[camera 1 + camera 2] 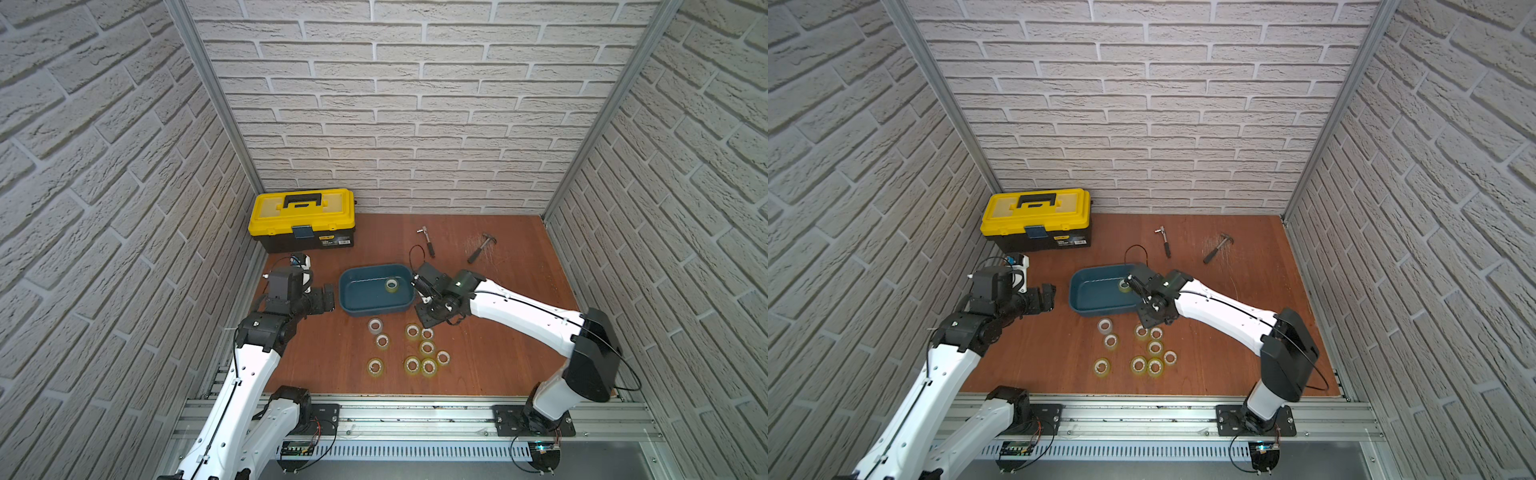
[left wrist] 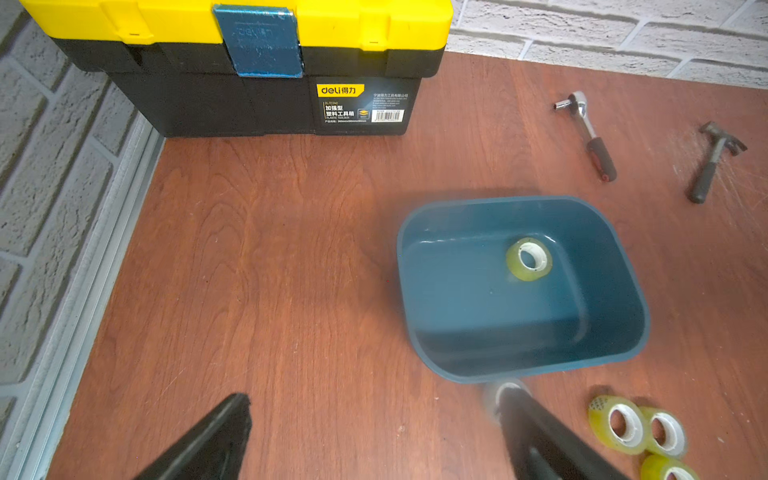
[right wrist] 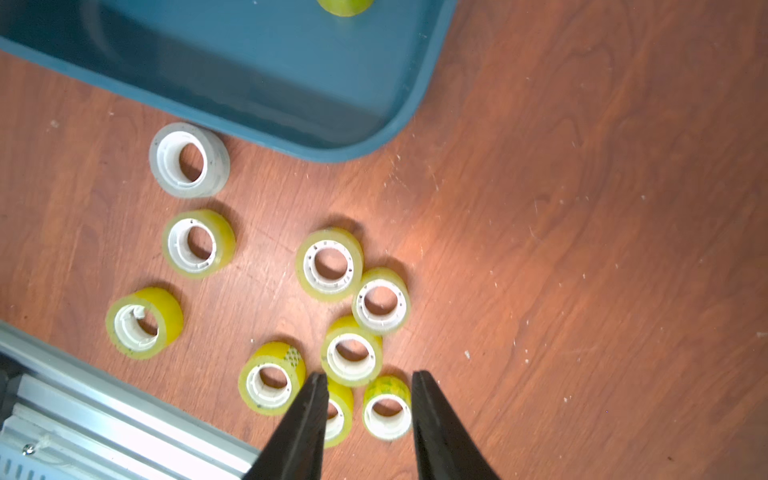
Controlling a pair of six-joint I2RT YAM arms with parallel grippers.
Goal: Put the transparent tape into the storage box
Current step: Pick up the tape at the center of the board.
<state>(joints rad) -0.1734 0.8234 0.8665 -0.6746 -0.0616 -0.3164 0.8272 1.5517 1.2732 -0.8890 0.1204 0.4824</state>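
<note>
White arm shells [image 1: 523,309], black joints [image 1: 594,353], black cables [image 1: 536,307] (thin), tapered black pincer fingers [image 3: 303,428].

Shows a storage box [image 1: 359,293] mid-table holding one tape roll [image 1: 391,285] near its right end, nine more tape rolls [image 1: 427,347] scattered nearer, a yellow-lidded toolbox [image 1: 302,218] far left, a ratchet [image 1: 427,241] and hammer [image 1: 481,247] far right.

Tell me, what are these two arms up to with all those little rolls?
Two robot arms are tidying tape into the storage box. One roll lies inside it; nine more rolls sit on the table. The right gripper hangs open and empty near those rolls, and the left gripper hovers open beside the box.
</note>
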